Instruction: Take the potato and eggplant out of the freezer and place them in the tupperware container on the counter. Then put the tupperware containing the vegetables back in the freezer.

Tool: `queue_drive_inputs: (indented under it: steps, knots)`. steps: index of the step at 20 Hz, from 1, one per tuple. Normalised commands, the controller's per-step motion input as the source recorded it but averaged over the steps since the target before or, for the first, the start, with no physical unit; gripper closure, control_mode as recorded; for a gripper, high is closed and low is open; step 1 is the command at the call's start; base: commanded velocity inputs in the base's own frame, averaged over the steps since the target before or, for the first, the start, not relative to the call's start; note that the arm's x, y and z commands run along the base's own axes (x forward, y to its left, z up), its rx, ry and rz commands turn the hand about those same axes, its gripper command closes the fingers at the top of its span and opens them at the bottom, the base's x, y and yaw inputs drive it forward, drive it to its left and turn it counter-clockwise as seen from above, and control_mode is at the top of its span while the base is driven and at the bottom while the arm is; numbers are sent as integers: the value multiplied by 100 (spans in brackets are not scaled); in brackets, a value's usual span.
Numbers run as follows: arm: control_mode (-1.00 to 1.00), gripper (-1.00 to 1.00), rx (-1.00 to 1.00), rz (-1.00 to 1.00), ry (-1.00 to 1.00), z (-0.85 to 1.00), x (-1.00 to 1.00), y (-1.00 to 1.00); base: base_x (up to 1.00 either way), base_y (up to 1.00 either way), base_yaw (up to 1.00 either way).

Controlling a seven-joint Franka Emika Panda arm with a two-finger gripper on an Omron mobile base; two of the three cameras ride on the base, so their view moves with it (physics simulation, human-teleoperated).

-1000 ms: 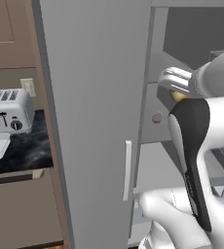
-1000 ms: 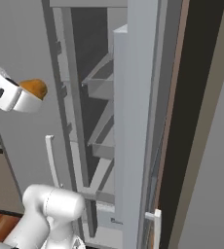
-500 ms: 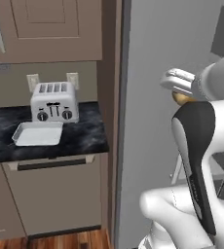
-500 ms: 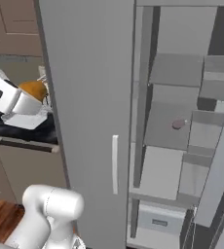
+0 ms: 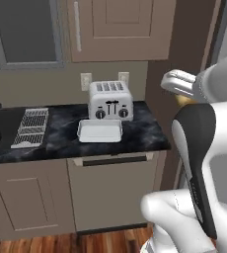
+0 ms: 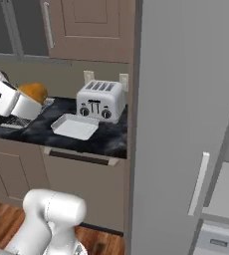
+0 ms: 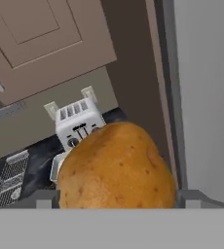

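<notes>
One vegetable was already out of the freezer [image 6: 186, 99]: the potato [image 7: 116, 168] sat in the gripper [image 6: 29, 102], whose jaws were closed on it, held in the air to the left of the freezer and nearer the robot than the counter [image 5: 135, 133]. In the right base view the potato showed as a golden-brown lump at the end of the white hand; in the hand view it bulged large between the finger tips, its skin dull and lightly pitted.

It looked firm and solid, not fragile, and probably of modest weight. Being rounded, it could roll or twist if held off-centre, so a grip across its widest middle, as seemed to be the case here, was likely the safest. Dropped from a height it might bounce out of a shallow tray, so a low release would suit it.

A grey door stood shut in the right base view, with its white handle facing the camera and pale shelves and a drawer showing in the open compartment at the far right. The eggplant could not be made out.

The tupperware [image 5: 100, 131] lay on the counter just in front of the toaster [image 5: 111, 100], with a wire rack [image 5: 31, 127] well to its left. The tray looked empty, white inside.
</notes>
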Motion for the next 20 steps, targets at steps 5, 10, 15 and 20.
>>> queue_drive_inputs:
  steps: [5,10,15,20]
  knots:
    - [100,100,0,0,0,0,0,0,64,52,1]
    - [100,100,0,0,0,0,0,0,79,16,0]
    - [100,100,0,0,0,0,0,0,69,9,0]
    - [-100,100,0,0,8,-45,4,17,12,9,0]
